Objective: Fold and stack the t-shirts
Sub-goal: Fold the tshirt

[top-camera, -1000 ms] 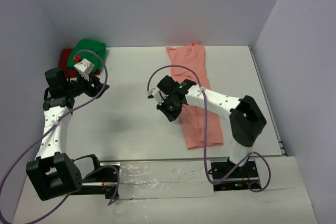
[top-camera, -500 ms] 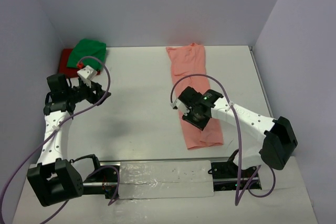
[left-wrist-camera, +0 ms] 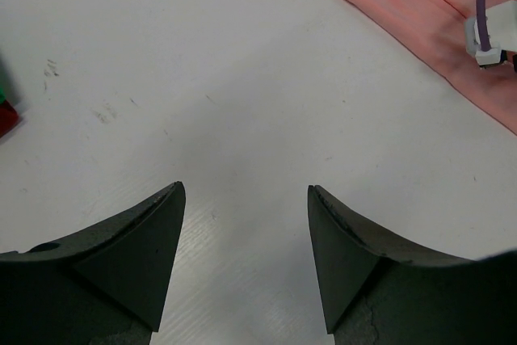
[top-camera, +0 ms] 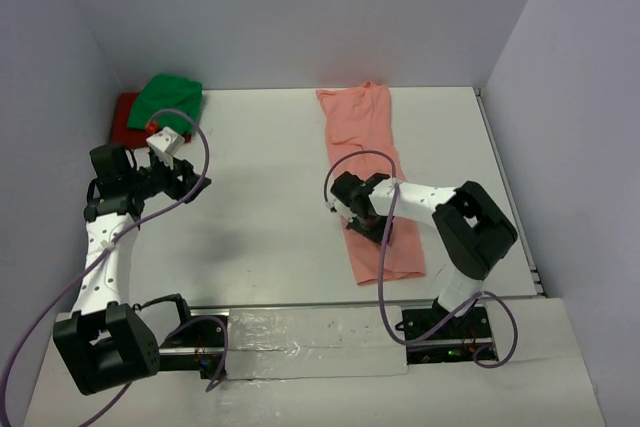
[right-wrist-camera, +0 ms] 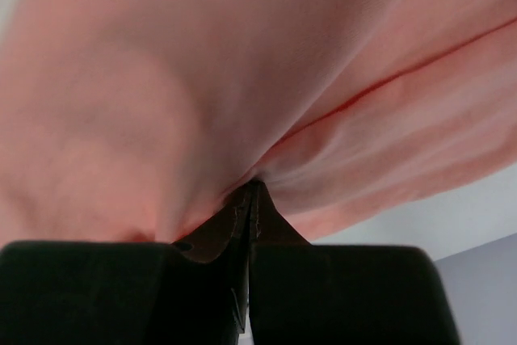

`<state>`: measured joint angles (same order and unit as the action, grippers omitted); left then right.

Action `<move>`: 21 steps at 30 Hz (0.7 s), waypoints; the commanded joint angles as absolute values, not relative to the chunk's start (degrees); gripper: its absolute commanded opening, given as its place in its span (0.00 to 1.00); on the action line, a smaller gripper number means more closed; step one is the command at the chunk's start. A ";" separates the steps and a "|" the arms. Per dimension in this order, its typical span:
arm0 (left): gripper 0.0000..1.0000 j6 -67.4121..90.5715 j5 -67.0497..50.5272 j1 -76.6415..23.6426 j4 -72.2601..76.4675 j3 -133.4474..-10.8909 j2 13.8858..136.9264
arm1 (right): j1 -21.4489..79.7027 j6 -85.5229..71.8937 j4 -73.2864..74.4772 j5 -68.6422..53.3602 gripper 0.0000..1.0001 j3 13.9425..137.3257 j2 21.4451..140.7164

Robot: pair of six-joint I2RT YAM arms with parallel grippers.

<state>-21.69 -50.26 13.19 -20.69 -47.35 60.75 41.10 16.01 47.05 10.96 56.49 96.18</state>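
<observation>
Right gripper (top-camera: 362, 219), pressed together, pinches a fold midway across the pink shirt (top-camera: 375, 147), a long strip running near to far on the tabletop's (top-camera: 260, 217) right half, while the left gripper (top-camera: 188, 181) hangs spread above the tabletop, with the green shirt (top-camera: 170, 97) atop the red shirt (top-camera: 125, 119) in the far left corner.

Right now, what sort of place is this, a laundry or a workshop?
Probably a robot test cell, not a laundry: a bare white table boxed in by plain walls, a left arm and right arm bolted at its near edge, and a salmon-pink t-shirt on it.
</observation>
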 commanded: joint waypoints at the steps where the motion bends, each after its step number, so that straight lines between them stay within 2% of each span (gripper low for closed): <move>1: 0.71 -22.24 -50.36 14.32 -18.90 -47.64 59.68 | 39.73 16.44 45.88 12.05 0.00 57.56 98.51; 4: 0.71 -21.97 -51.24 15.29 -18.98 -47.90 59.85 | 39.46 16.26 48.07 9.50 0.00 59.67 101.24; 14: 0.70 -23.03 -52.21 16.26 -19.69 -48.60 60.64 | 42.18 18.19 54.23 -13.26 0.00 72.50 106.43; 17: 0.71 -23.11 -52.03 16.35 -19.77 -48.78 60.56 | 43.94 17.93 54.67 -13.10 0.00 74.79 108.45; 21: 0.70 -23.73 -52.03 16.44 -20.74 -48.78 60.21 | 44.03 18.10 52.91 -9.58 0.00 71.56 108.20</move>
